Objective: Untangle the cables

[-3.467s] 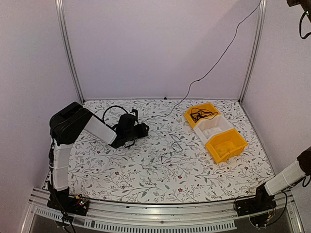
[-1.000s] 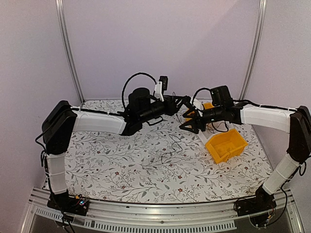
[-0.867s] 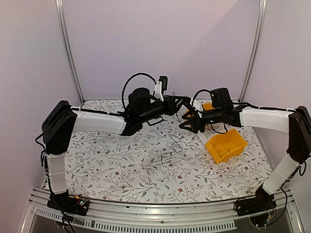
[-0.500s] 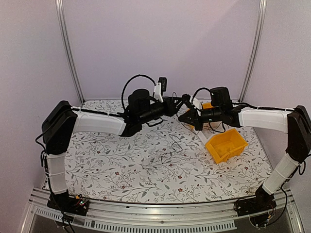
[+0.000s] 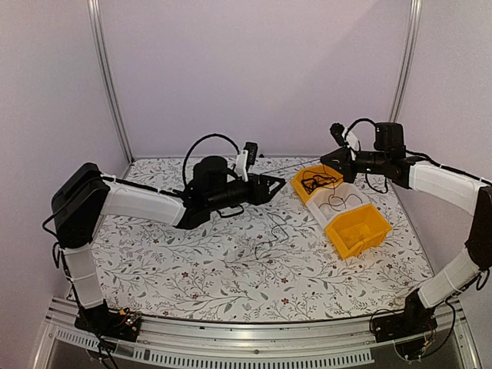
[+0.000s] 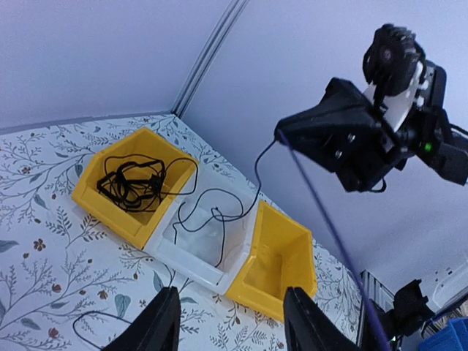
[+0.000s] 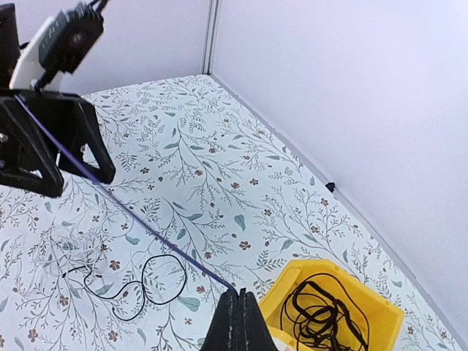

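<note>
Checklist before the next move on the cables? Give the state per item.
1. Right gripper shut on the thin cable: ok.
2. Left gripper open, nothing between its fingers: ok.
3. Held thin cable straight between the two grippers, no sag: ok.
4. Where the thin cable's far end goes: cannot tell. It runs past the left gripper and out of the wrist views.
5. Black cable bundle untangled: not ok. It sits as a knotted heap in the far yellow bin.
6. Loose black cable on the table apart from both grippers: ok.
</note>
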`<state>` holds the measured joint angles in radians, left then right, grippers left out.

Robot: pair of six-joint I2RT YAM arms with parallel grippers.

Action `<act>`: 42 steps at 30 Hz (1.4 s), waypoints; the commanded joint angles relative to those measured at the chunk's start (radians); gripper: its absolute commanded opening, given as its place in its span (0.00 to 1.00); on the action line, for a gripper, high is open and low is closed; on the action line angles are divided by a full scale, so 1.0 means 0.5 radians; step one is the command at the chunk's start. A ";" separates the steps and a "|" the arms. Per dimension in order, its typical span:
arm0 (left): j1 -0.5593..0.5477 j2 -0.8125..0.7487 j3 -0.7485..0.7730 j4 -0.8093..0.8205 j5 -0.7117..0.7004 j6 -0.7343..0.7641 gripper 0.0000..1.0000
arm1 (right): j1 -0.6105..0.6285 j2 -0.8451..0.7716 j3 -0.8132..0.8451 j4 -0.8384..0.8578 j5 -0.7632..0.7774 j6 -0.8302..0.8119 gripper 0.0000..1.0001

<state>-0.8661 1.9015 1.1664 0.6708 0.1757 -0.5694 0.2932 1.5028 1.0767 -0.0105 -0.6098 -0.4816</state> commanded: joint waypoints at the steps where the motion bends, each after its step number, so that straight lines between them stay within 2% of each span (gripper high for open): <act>1: -0.022 -0.104 -0.204 0.030 0.195 0.038 0.48 | -0.222 -0.107 0.059 -0.147 0.002 -0.149 0.00; 9: -0.020 -0.218 -0.513 0.033 0.036 0.096 0.48 | -0.410 -0.078 -0.061 -0.303 0.112 -0.444 0.00; 14: -0.021 -0.207 -0.555 0.030 0.026 0.123 0.48 | -0.514 -0.021 -0.033 -0.413 -0.071 -0.427 0.02; 16: -0.020 -0.196 -0.550 0.035 0.044 0.122 0.47 | -0.455 -0.022 -0.025 -0.497 -0.193 -0.449 0.19; 21: -0.023 -0.172 -0.527 0.045 0.061 0.111 0.47 | -0.057 -0.003 -0.050 -0.668 -0.171 -0.534 0.46; 27: -0.024 -0.175 -0.519 0.036 0.054 0.108 0.46 | 0.356 0.119 0.066 -0.733 -0.131 -0.442 0.61; 33: -0.032 -0.185 -0.516 0.033 0.055 0.093 0.46 | 0.581 0.375 0.242 -0.757 -0.092 -0.375 0.65; 38: -0.040 -0.206 -0.519 0.027 0.055 0.092 0.46 | 0.656 0.553 0.355 -0.742 -0.045 -0.320 0.64; 40: -0.039 -0.210 -0.519 0.019 0.052 0.095 0.46 | 0.659 0.607 0.394 -0.770 -0.079 -0.311 0.60; 42: -0.041 -0.213 -0.521 0.015 0.052 0.099 0.46 | 0.659 0.631 0.413 -0.787 -0.108 -0.302 0.47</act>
<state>-0.8722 1.8194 0.8993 0.6685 0.1986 -0.5259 0.6205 1.7882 1.2385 -0.3767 -0.6460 -0.6613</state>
